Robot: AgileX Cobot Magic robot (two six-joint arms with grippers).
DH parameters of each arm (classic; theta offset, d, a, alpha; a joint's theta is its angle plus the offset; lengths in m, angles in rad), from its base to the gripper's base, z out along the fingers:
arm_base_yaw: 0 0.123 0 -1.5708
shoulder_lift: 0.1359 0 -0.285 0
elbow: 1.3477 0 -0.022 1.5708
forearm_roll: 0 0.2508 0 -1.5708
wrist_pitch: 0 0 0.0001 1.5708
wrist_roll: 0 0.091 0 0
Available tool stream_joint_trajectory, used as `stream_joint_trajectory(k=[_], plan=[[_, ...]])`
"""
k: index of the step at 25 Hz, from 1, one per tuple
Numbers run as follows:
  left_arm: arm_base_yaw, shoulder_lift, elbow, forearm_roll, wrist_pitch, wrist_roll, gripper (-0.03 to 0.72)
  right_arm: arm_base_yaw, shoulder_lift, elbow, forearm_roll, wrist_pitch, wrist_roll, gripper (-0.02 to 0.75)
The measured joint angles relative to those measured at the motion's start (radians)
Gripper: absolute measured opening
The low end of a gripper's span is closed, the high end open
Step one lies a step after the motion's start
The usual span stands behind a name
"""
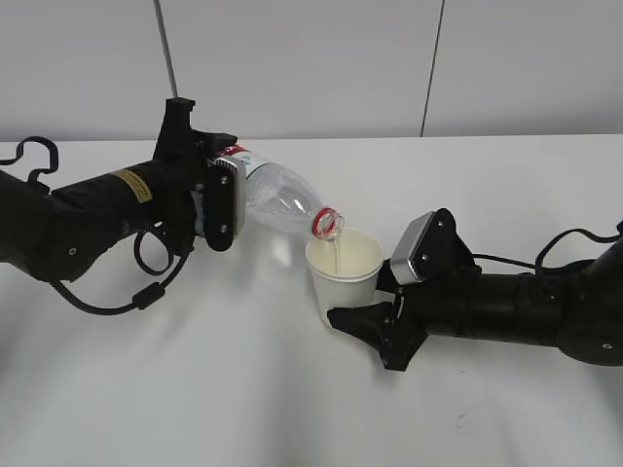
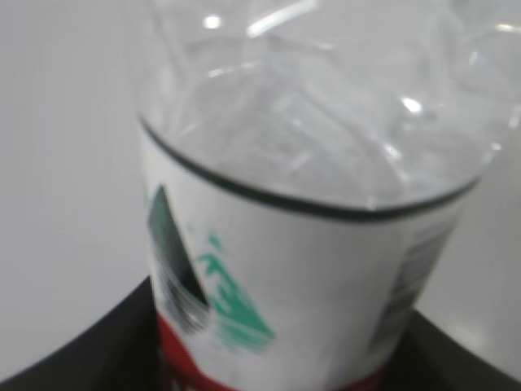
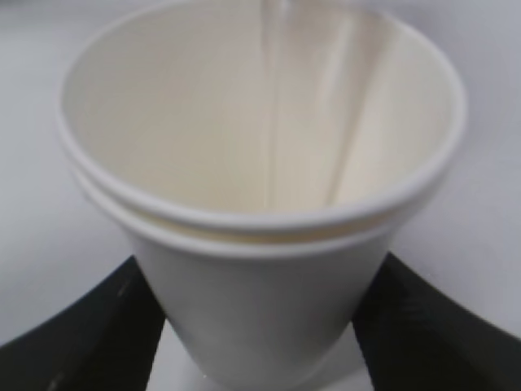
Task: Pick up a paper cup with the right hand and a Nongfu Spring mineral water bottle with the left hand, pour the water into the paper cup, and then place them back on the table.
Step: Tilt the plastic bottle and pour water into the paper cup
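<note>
My left gripper (image 1: 220, 200) is shut on the labelled base end of the Nongfu Spring bottle (image 1: 277, 195). The bottle is tilted with its red-ringed open mouth (image 1: 327, 224) down over the paper cup (image 1: 341, 277). A thin stream of water (image 1: 334, 249) falls into the cup. My right gripper (image 1: 366, 300) is shut on the cup's lower wall and holds it upright close over the table (image 1: 195, 389). In the left wrist view the bottle's label (image 2: 293, 277) fills the space between the black fingers (image 2: 89, 354). In the right wrist view the cup (image 3: 260, 293) shows a double rim between the fingers (image 3: 77, 342).
Black cable loops (image 1: 146, 282) hang under the left arm, and another cable (image 1: 574, 238) trails behind the right arm. A small dark scuff (image 1: 465, 416) marks the table near the front right. A white wall stands behind the table's far edge.
</note>
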Motion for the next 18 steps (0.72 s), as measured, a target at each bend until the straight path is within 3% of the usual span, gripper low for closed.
stream_joint_trajectory(k=[18], plan=[[0.0,0.0,0.0,0.0,-0.04,0.049,0.403,0.0,0.0,0.0,-0.018,0.004,0.002,0.509]])
